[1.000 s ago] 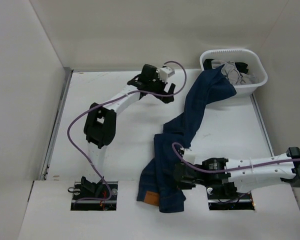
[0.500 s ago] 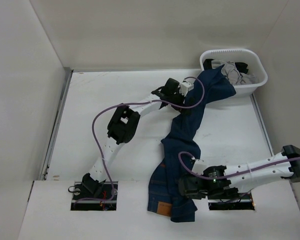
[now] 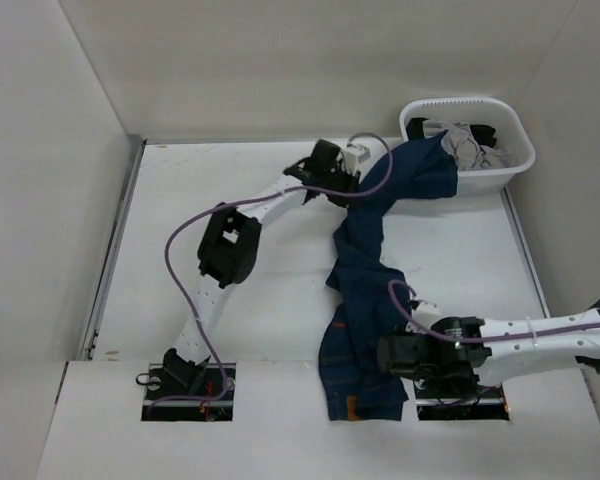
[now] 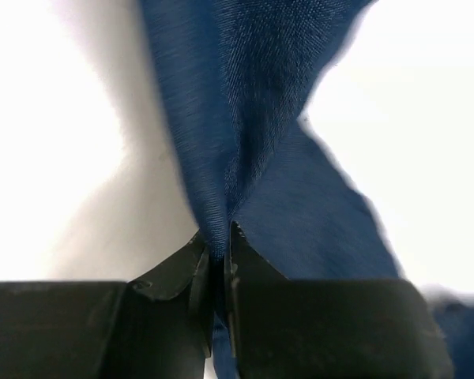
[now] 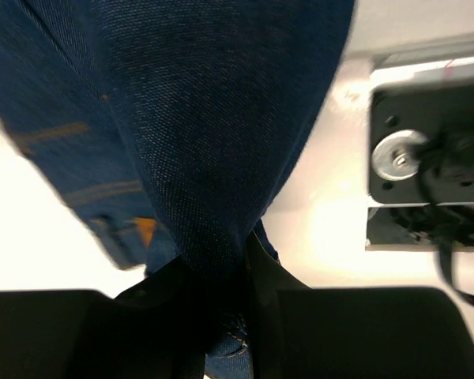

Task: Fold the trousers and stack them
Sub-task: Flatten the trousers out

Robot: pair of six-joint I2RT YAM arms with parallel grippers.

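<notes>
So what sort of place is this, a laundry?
Probably a robot test bench, not a laundry: a white table boxed in by plain panels, two arms bolted at its near edge, jeans draped over a white basket's rim.

White table (image 3: 270, 320) w/ plain white walls (image 3: 280, 70) on 3 sides; bright, even light.

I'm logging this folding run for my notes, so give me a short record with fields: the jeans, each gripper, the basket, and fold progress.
jeans: dark blue, strung out across the table, waist end by the arm bases, leg end at the basket's rim
left gripper: shut on a pinched fold of a leg
right gripper: shut on denim near the waist end
basket: white, far right corner, holds other garments
progress: not yet folded
</notes>
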